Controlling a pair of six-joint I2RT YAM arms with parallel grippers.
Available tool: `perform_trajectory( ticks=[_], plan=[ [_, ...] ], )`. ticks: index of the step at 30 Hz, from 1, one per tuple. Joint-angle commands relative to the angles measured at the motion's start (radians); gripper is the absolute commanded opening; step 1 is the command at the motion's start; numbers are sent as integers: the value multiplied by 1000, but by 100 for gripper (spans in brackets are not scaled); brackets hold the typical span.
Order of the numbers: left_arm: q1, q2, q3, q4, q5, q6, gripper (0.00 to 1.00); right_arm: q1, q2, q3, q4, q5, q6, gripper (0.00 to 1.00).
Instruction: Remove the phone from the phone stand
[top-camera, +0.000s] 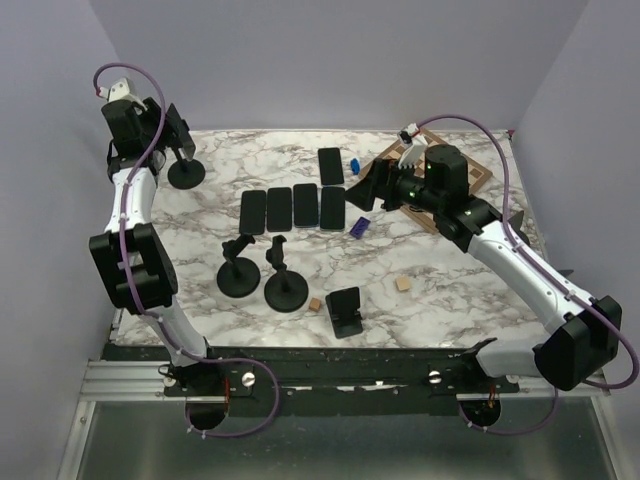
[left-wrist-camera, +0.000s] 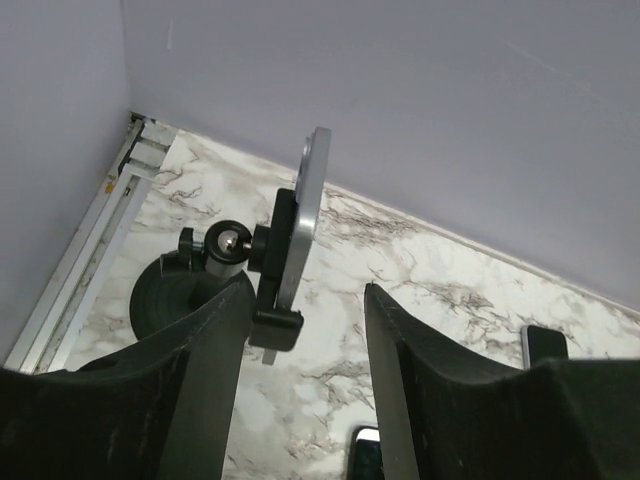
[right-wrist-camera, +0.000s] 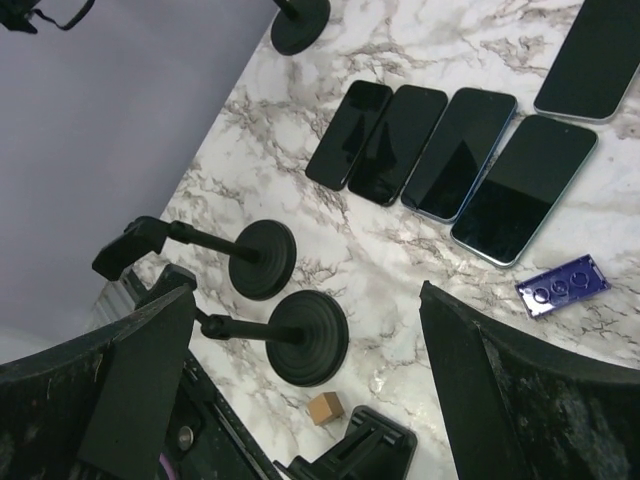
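Observation:
The phone (left-wrist-camera: 316, 190) shows edge-on as a thin silver slab, held upright in the black phone stand (left-wrist-camera: 170, 295) near the table's far left corner. My left gripper (left-wrist-camera: 300, 300) is open. Its two fingers straddle the stand's clamp and the phone's lower end. The left finger (left-wrist-camera: 215, 340) is close to the clamp and the right finger (left-wrist-camera: 395, 350) stands well apart from it. From above, the left gripper (top-camera: 172, 128) is at the left of the stand (top-camera: 187, 173), and the phone shows at the gripper's right side. My right gripper (top-camera: 362, 187) is open and holds nothing, above the table's middle right.
Several phones (top-camera: 293, 207) lie flat in a row, with another (top-camera: 331, 165) behind them. Two empty round-base stands (top-camera: 239, 275) (top-camera: 285, 290) and a folding stand (top-camera: 345, 310) sit near the front. Small wooden blocks (top-camera: 403, 284) and a purple card (top-camera: 361, 226) lie nearby. The wall is close behind the left gripper.

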Motion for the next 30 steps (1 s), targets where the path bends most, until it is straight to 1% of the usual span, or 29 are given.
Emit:
perform_trajectory(
  ticks=[1,3,5,8,11,14,16,17,20,22,23,27,30],
  plan=[
    [6,125,128,62,-24,42,53,4,28,-15,-20,-46,-14,100],
    [9,164,170,72,-11,34,49,4,34,-17,-27,-50,-14,100],
    [8,194,200,83,-5,32,42,4,37,-17,-43,-48,-19,100],
    [9,239,249,94,32,30,36,4,31,-17,-54,-36,-19,100],
    [7,261,299,58,48,39,23,4,27,-11,-60,-37,-14,100],
    [9,224,271,48,56,61,12,4,20,-5,-72,-37,-17,100],
    [8,169,216,42,55,79,3,4,17,-8,-74,-33,-20,100],
    [8,139,172,47,53,83,0,4,17,-11,-72,-30,-21,100],
    [9,42,56,71,57,96,0,4,19,-15,-68,-34,-20,100],
    [8,-1,30,24,54,106,0,6,15,-14,-63,-47,-15,100],
    [6,-30,14,1,50,95,0,5,10,-14,-60,-51,-13,100],
    [2,-159,-119,18,62,54,0,9,-14,-26,-45,-52,2,100],
    [0,-258,-193,-13,79,41,0,13,-21,-38,-25,-57,17,100]
  ],
)
